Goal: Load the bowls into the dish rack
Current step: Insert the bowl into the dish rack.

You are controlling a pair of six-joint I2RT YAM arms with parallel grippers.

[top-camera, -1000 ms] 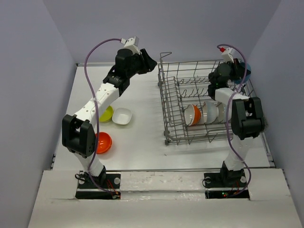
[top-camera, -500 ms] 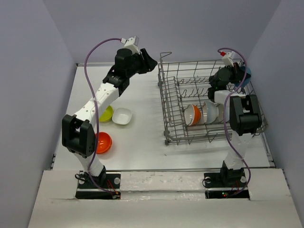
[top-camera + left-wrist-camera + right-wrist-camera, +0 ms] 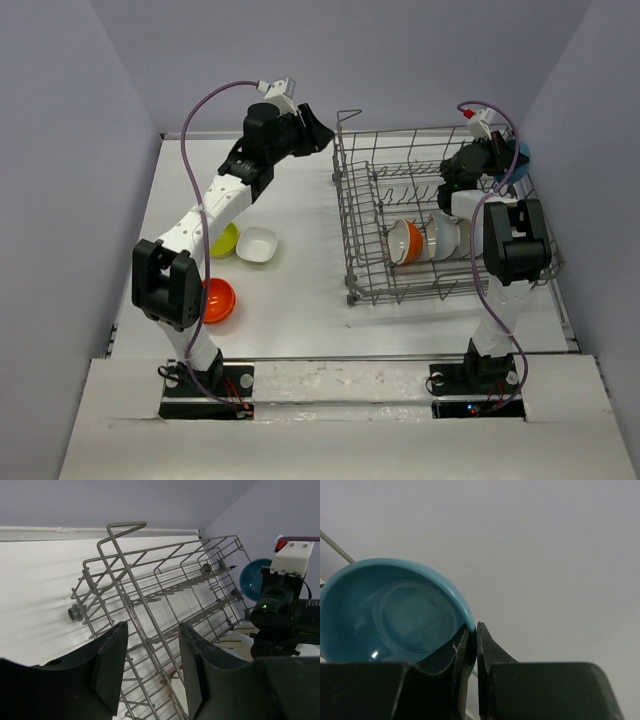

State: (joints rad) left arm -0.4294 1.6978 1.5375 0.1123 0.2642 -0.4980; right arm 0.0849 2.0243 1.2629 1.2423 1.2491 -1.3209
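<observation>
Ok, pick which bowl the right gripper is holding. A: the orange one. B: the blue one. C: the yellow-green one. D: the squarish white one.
B: the right gripper is clamped on the rim of the blue bowl, as the right wrist view shows.

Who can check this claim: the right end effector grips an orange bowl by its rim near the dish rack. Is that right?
No: the bowl is blue, not orange. The right wrist view shows the right end effector gripping its rim.
</observation>
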